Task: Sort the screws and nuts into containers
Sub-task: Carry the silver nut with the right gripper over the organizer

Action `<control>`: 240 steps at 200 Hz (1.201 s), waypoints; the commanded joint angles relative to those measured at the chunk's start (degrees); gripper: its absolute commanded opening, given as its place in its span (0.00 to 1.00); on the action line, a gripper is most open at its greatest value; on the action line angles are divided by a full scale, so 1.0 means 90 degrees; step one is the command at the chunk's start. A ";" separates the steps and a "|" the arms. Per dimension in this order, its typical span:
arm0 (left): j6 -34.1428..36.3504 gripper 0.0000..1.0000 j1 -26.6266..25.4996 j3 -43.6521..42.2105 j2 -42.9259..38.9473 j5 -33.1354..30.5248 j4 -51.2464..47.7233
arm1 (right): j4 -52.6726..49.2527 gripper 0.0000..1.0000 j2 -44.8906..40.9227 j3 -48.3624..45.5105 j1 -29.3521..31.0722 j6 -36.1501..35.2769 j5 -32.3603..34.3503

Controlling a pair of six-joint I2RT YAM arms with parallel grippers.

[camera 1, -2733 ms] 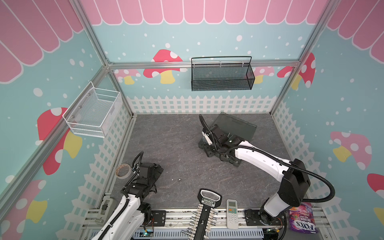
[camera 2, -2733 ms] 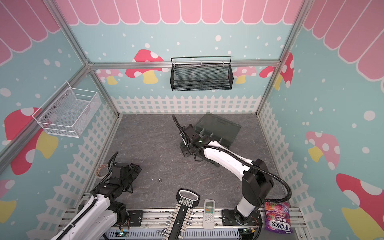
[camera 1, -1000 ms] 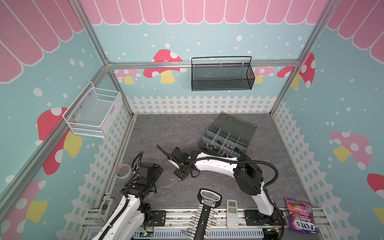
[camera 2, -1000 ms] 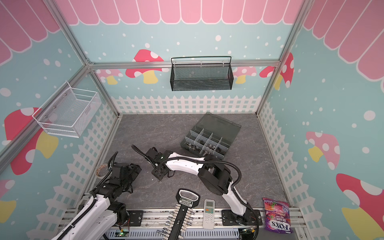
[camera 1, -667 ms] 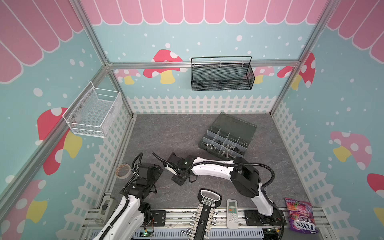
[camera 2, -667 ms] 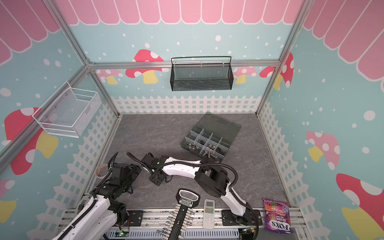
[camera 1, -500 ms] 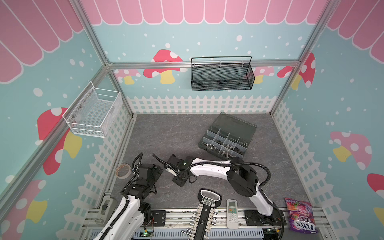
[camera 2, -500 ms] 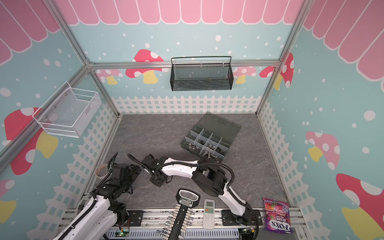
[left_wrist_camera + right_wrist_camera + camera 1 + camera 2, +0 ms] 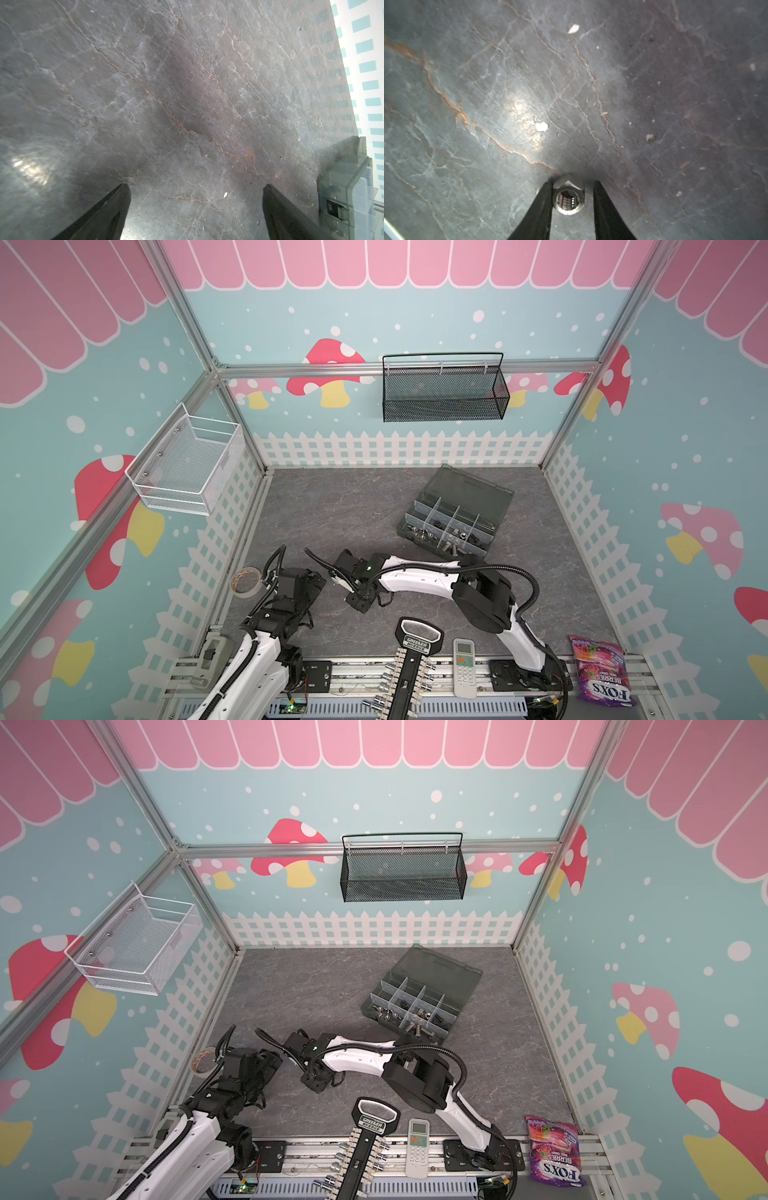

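Two arms [image 9: 415, 578], one organiser box [image 9: 469, 489], two baskets [image 9: 444, 402], one socket rack [image 9: 411, 672], one remote [image 9: 464, 668], one loose nut [image 9: 568, 199]

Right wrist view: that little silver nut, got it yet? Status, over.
Right jaws straddling silver nut on table, not yet clamped. Left jaws wide open, empty. Nothing in the way.

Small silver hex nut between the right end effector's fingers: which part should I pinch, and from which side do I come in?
Pinch the small silver hex nut across its outer side faces, from above, as the right end effector straddles it. Its threaded bore faces the wrist camera, so probably only those sides offer purchase. One finger stands apart.
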 commanded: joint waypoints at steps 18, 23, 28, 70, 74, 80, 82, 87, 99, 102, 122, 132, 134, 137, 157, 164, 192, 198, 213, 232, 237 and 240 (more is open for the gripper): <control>-0.0194 1.00 0.0040 -0.0057 -0.0079 -0.0039 -0.0065 | -0.0341 0.20 0.0195 -0.0174 0.0023 0.0114 0.0232; -0.0195 1.00 0.0040 -0.0058 -0.0091 -0.0040 -0.0063 | -0.0344 0.19 0.0164 -0.0200 0.0021 0.0136 0.0260; -0.0198 1.00 0.0040 -0.0053 -0.0093 -0.0039 -0.0069 | -0.0342 0.17 0.0135 -0.0206 0.0021 0.0156 0.0304; -0.0185 1.00 0.0041 -0.0048 -0.0101 -0.0036 -0.0079 | -0.0279 0.11 -0.0224 -0.0304 -0.0096 0.0368 0.0522; -0.0191 1.00 0.0040 -0.0048 -0.0099 -0.0037 -0.0079 | -0.0269 0.10 -0.0268 -0.0320 -0.0118 0.0386 0.0533; -0.0186 1.00 0.0041 -0.0049 -0.0098 -0.0031 -0.0076 | -0.0239 0.09 -0.0346 -0.0357 -0.0148 0.0410 0.0540; -0.0185 1.00 0.0042 -0.0049 -0.0096 -0.0033 -0.0080 | -0.0230 0.08 -0.0369 -0.0359 -0.0165 0.0420 0.0547; -0.0185 1.00 0.0045 -0.0049 -0.0099 -0.0031 -0.0085 | -0.0211 0.07 -0.0432 -0.0394 -0.0196 0.0436 0.0565; -0.0187 1.00 0.0044 -0.0049 -0.0115 -0.0031 -0.0090 | -0.0187 0.06 -0.0604 -0.0437 -0.0278 0.0486 0.0664; -0.0185 1.00 0.0044 -0.0049 -0.0116 -0.0033 -0.0097 | -0.0187 0.06 -0.0647 -0.0448 -0.0297 0.0495 0.0700; -0.0185 1.00 0.0049 -0.0039 -0.0113 -0.0033 -0.0092 | -0.0173 0.04 -0.0962 -0.0562 -0.0516 0.0557 0.0849; -0.0185 1.00 0.0049 -0.0029 -0.0098 -0.0041 -0.0093 | -0.0152 0.03 -0.1151 -0.0645 -0.0677 0.0577 0.0890; -0.0185 1.00 0.0047 -0.0029 -0.0099 -0.0035 -0.0094 | -0.0145 0.03 -0.1192 -0.0664 -0.0710 0.0578 0.0892; -0.0185 1.00 0.0049 -0.0022 -0.0101 -0.0036 -0.0091 | -0.0140 0.03 -0.1256 -0.0698 -0.0762 0.0579 0.0885; -0.0165 1.00 0.0049 0.0009 -0.0092 -0.0049 -0.0096 | -0.0091 0.02 -0.1699 -0.0973 -0.1198 0.0582 0.0902; -0.0151 1.00 0.0050 0.0022 -0.0081 -0.0057 -0.0088 | -0.0068 0.02 -0.1844 -0.1080 -0.1389 0.0574 0.0883; -0.0136 1.00 0.0058 0.0059 -0.0023 -0.0062 -0.0082 | 0.0034 0.02 -0.2515 -0.1515 -0.2170 0.0550 0.0916; -0.0136 1.00 0.0059 0.0069 -0.0015 -0.0063 -0.0064 | 0.0059 0.02 -0.2638 -0.1614 -0.2349 0.0545 0.0914; -0.0136 1.00 0.0059 0.0069 0.0013 -0.0036 -0.0051 | 0.0153 0.03 -0.2915 -0.1832 -0.2768 0.0501 0.0845; -0.0129 1.00 0.0064 0.0089 0.0052 -0.0034 -0.0032 | 0.0274 0.03 -0.3182 -0.2091 -0.3264 0.0443 0.0713; -0.0126 1.00 0.0059 0.0090 0.0063 -0.0017 -0.0032 | 0.0302 0.03 -0.3244 -0.2148 -0.3385 0.0438 0.0682; -0.0126 1.00 0.0059 0.0093 0.0063 -0.0022 -0.0026 | 0.0316 0.03 -0.3274 -0.2178 -0.3452 0.0433 0.0666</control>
